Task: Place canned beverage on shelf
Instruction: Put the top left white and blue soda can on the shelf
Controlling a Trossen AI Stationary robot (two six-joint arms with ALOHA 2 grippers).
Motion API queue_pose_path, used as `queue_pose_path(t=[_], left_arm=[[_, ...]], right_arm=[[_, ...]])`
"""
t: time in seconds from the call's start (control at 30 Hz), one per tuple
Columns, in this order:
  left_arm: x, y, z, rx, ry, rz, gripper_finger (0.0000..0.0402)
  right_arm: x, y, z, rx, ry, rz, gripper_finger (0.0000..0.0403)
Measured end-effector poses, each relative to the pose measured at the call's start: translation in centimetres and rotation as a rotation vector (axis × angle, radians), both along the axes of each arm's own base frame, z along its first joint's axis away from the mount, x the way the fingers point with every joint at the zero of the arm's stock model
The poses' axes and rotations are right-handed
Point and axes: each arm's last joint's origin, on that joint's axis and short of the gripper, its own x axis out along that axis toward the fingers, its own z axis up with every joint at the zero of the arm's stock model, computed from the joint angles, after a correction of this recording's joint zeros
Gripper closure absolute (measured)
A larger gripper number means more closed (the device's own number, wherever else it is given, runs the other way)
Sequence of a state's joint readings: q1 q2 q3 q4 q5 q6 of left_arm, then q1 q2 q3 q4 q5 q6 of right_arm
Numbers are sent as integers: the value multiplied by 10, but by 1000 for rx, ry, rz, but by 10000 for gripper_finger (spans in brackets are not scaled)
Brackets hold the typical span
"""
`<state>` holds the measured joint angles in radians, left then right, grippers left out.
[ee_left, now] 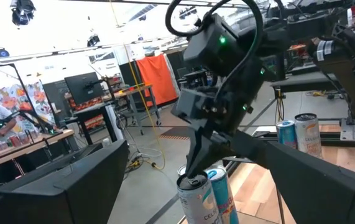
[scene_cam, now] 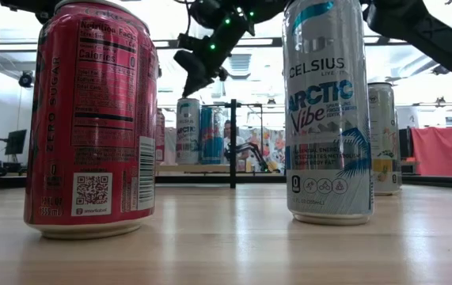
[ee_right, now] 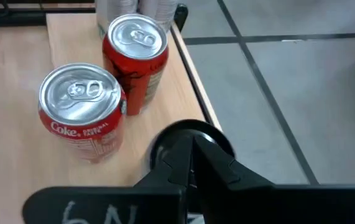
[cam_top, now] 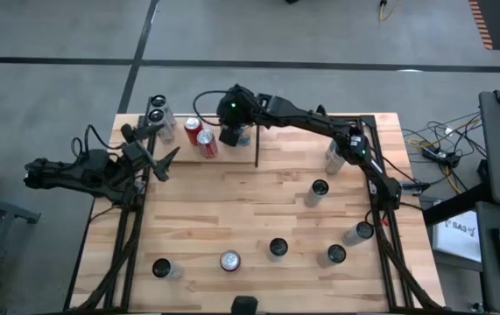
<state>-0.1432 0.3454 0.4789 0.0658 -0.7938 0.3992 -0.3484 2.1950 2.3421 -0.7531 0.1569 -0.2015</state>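
Two red cans [ee_right: 81,112] close beside right gripper [cam_top: 233,134], clenched empty over can [ee_left: 196,196] on shelf [cam_top: 179,122]; left gripper [cam_top: 158,162] spread wide. Risk: sideways drift toppling neighbours.

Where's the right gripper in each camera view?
High view: the right arm's dark two-finger gripper, shut, top centre, just right of two red cans.
Low view: upper middle, above a distant slim white can.
Left wrist view: fingertips over that white can.
Right wrist view: its own fingers in front, red cans beyond.
Landmark: the red cans; elsewhere, the white can.
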Motion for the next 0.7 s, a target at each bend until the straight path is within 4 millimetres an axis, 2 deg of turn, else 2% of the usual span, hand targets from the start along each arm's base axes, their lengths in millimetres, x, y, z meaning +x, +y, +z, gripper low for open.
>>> queue_pose_path(t=[0.37, 0.7], left_arm=[[0, 0, 0, 0, 0, 1, 38], [0, 0, 0, 2, 2, 1, 38]], right_arm=[[13, -7, -18, -20, -17, 4, 394], [17, -13, -18, -67, -55, 20, 394]])
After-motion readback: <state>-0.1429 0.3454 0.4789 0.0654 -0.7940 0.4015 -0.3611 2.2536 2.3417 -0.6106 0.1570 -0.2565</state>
